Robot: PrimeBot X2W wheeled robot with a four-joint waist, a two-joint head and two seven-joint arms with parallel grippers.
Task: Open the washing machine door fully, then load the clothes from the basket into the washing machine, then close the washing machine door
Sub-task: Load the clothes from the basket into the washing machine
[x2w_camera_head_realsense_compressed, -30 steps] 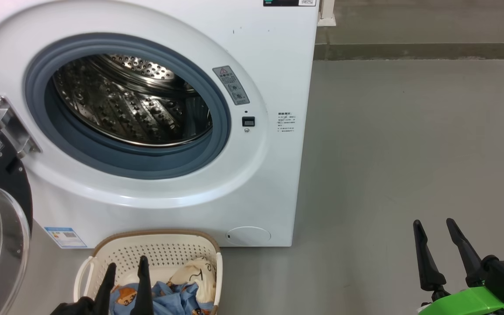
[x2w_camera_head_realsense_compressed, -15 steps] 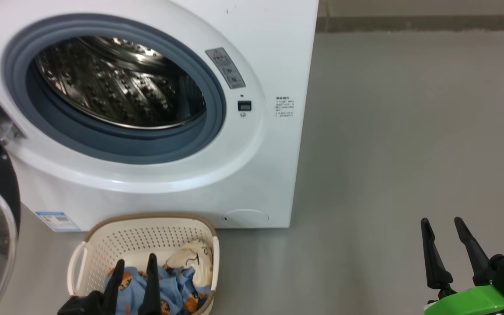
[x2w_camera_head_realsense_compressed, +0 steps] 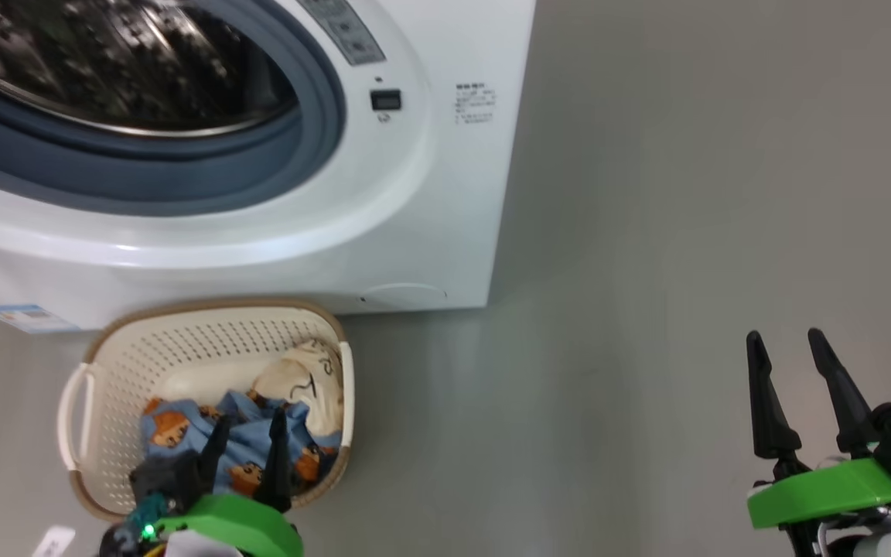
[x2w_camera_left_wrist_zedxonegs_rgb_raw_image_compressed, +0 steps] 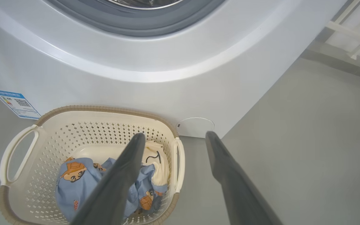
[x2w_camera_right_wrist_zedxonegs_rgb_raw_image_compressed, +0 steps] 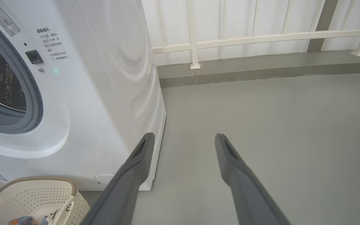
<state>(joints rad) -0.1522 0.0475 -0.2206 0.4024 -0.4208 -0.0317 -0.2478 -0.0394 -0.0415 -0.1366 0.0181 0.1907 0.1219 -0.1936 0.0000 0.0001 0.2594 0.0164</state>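
Hovering left jaws, apart, over the basket [x2w_camera_head_realsense_compressed: 128, 363]; right jaws apart too. Washing machine [x2w_camera_head_realsense_compressed: 445, 193] open, clothes [x2w_camera_head_realsense_compressed: 175, 425] not loaded yet, closing's left too.

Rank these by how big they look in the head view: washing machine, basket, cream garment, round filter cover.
1. washing machine, cropped yet largest
2. basket
3. cream garment
4. round filter cover, seen at a slant, so uncertain
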